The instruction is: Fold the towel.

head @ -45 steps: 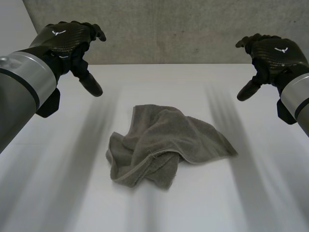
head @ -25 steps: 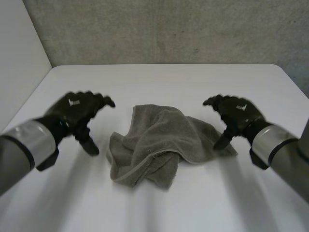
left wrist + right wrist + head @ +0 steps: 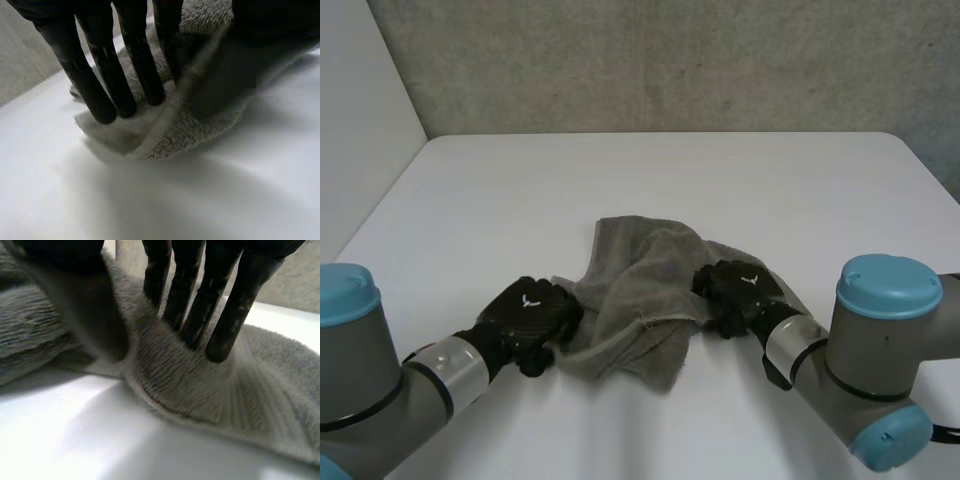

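One grey towel [image 3: 640, 300] is lying crumpled at the middle of the white table [image 3: 650, 180]. Two hands are closing on it. The left hand [image 3: 528, 312] is sitting on its left edge, with straight fingers [image 3: 95, 85] pressing their tips onto the cloth. The right hand [image 3: 738, 292] is sitting on its right edge, with fingers [image 3: 227, 325] and thumb pinching the cloth between them.

A bare test lab: white table [image 3: 650, 170] against a rough grey concrete wall [image 3: 670, 60]
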`<state>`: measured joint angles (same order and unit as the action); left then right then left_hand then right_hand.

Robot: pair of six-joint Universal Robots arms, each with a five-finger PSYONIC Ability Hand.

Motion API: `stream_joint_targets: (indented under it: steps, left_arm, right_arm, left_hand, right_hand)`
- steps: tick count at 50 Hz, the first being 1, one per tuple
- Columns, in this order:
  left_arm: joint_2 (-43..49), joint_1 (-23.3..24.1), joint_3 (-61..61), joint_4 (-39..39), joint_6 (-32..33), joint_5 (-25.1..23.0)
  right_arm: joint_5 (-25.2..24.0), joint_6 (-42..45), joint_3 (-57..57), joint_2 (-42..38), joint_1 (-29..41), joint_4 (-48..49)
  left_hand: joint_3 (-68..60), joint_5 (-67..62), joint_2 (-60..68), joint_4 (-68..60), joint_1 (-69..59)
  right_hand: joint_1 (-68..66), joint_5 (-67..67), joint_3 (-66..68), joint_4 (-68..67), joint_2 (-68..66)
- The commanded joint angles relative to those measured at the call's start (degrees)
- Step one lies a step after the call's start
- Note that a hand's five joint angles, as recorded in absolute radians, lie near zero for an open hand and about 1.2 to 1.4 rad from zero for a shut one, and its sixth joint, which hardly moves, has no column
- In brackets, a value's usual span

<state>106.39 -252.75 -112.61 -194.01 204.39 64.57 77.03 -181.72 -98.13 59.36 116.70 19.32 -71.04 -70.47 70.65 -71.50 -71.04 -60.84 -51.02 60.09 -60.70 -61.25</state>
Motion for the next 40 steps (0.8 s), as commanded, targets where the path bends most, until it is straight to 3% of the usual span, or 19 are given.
stream_joint_targets:
  steps: [1,6,8,9,13,16,20,25,29,35,40]
  left_arm:
    - [-0.1,2.6,2.8,-9.9,-0.5,3.2]
    - [-1.8,5.3,10.4,-15.3,-0.4,10.2]
    - [-4.0,6.0,17.7,-17.1,-1.5,17.4]
    - [-4.0,6.0,17.8,-17.1,-1.5,17.4]
    - [-5.4,6.8,28.2,-19.6,-8.1,28.3]
    - [-7.4,7.0,30.9,-20.4,-12.9,31.2]
    - [-9.4,7.1,29.4,-19.8,-16.2,31.1]
    - [-10.9,7.2,20.0,-19.9,-16.6,30.5]
    - [-12.1,7.2,8.1,-20.2,-16.5,25.7]
    - [-12.0,6.8,-2.4,-20.2,-15.4,20.4]
    - [-11.4,6.0,-10.3,-20.7,-8.4,19.1]
  right_arm:
    - [2.2,-0.3,5.3,-0.3,-0.6,0.5]
    - [4.2,0.5,13.8,4.0,-0.8,0.1]
    - [5.4,1.7,19.4,8.0,-0.8,1.2]
    - [5.4,1.7,19.5,8.1,-0.8,1.2]
    - [6.3,2.6,23.2,13.1,-1.6,11.7]
    - [5.7,4.1,23.1,14.6,-1.8,17.4]
    - [3.4,5.5,23.1,14.8,-1.7,13.3]
    - [-3.9,7.3,20.9,13.9,-2.1,1.6]
    - [-9.3,14.1,14.8,11.6,-3.0,-5.5]
    - [-9.7,27.1,5.1,11.0,-4.5,-8.2]
    - [-9.2,31.6,-0.2,11.2,-5.2,-8.6]
  left_hand:
    - [-9.0,0.5,9.3,-8.5,-9.0]
    - [-9.0,0.5,9.3,-8.5,-9.0]
    - [-9.0,0.5,9.3,-8.5,-9.0]
    - [-9.0,0.5,9.3,-8.5,-9.0]
    - [-9.0,0.5,9.3,-8.5,-9.0]
    - [-9.0,0.5,9.3,-8.5,-9.0]
    - [-9.0,0.5,9.3,-8.5,-9.0]
    - [-9.0,0.5,9.3,-8.5,-9.0]
    - [-9.0,0.5,9.3,-8.5,-9.0]
    - [-9.0,0.5,9.3,-8.5,-9.0]
    - [-9.0,0.5,9.3,-8.5,-9.0]
  right_hand:
    - [-19.2,-19.0,19.9,-19.3,-18.8]
    - [-19.2,-19.0,19.9,-19.3,-18.8]
    - [-19.2,-19.0,19.9,-19.3,-18.8]
    - [-19.2,-19.0,19.9,-19.3,-18.8]
    - [-19.2,-19.0,19.9,-19.3,-18.8]
    - [-19.2,-19.0,19.9,-19.3,-18.8]
    - [-19.2,-19.0,19.9,-19.3,-18.8]
    - [-19.2,-19.0,19.9,-19.3,-18.8]
    - [-19.2,-19.0,19.9,-19.3,-18.8]
    - [-19.2,-19.0,19.9,-19.3,-18.8]
    - [-19.2,-19.0,19.9,-19.3,-18.8]
